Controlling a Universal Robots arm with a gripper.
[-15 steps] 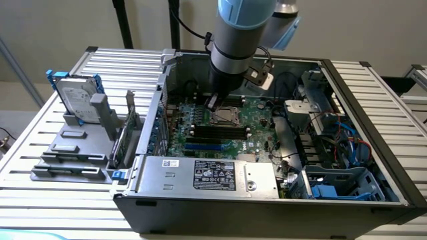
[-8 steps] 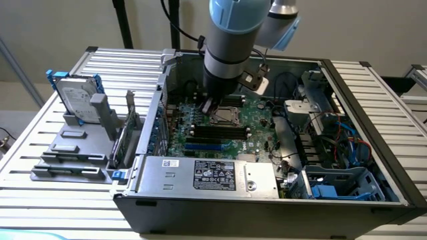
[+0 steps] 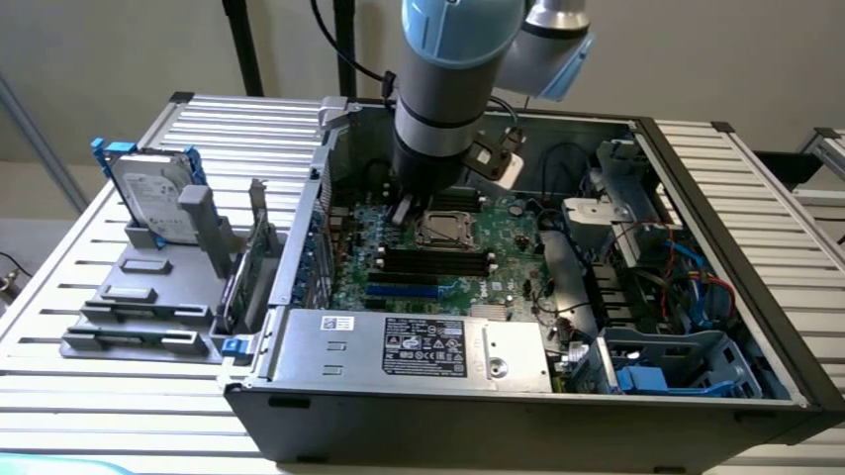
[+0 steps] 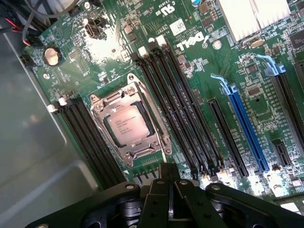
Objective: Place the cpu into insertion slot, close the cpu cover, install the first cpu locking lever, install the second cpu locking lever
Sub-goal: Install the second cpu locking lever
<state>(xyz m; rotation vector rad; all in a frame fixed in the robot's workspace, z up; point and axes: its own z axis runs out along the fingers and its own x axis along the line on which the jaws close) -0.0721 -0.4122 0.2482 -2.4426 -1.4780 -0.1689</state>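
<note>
The cpu [image 4: 127,124] sits seated in the insertion slot [image 4: 112,143], silvery top up. The cpu cover [image 4: 134,151] lies flat over it — its window frames the chip, so the pkg is pinned at the edges.

The gripper [image 4: 168,183] hangs just beside the socket's near edge, fingers pressed together, holding nothing — a narrow tip suited to pushing thin levers, not grasping.

In the exterior view the arm stands over the socket [image 3: 449,230], mid-board inside the open case [image 3: 739,327]. The wrist view shows a lever running along the socket's side.
</note>
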